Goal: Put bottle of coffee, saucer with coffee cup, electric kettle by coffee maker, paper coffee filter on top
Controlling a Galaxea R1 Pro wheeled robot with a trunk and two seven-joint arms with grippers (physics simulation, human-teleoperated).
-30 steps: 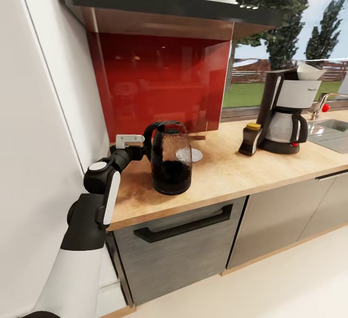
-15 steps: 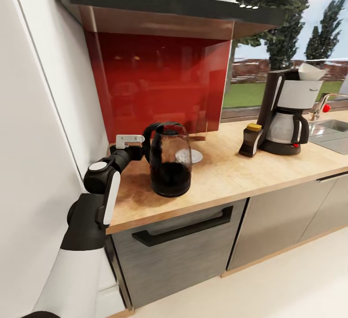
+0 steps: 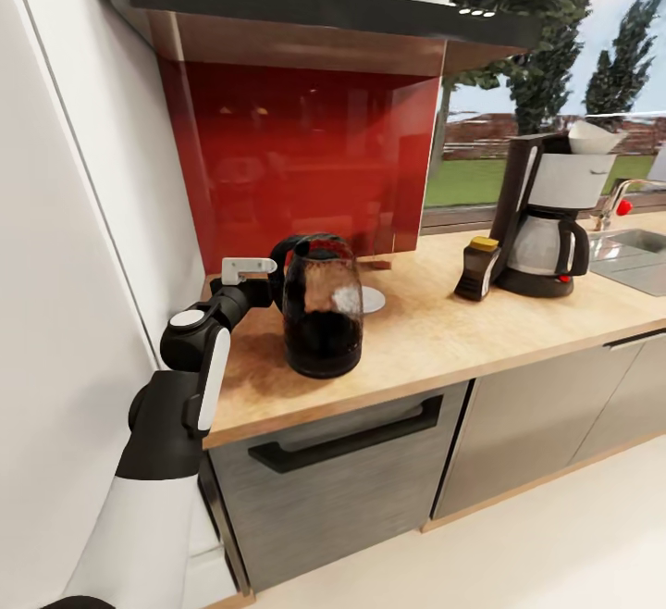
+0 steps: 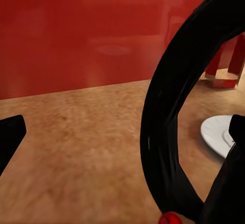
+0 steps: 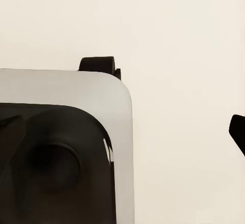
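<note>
Done: paper coffee filter (image 3: 592, 137) sitting atop coffee maker (image 3: 548, 220), bottle of coffee (image 3: 475, 267) beside it.
Left: electric kettle (image 3: 320, 306) standing well apart; left gripper (image 3: 268, 287) reaching its handle (finger spread unclear).

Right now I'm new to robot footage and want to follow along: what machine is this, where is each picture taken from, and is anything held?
This is a simulated wheeled robot with two arms. The big picture comes from its head camera; the small ones come from cameras on its wrists. On the wooden countertop stand a glass electric kettle, with a white saucer behind it. Farther right, a coffee maker has a paper coffee filter on top and a bottle of coffee beside it. The left tool is open with the kettle's black handle between its fingers, so nothing is gripped yet. The right wrist picture shows part of the robot's own body.
</note>
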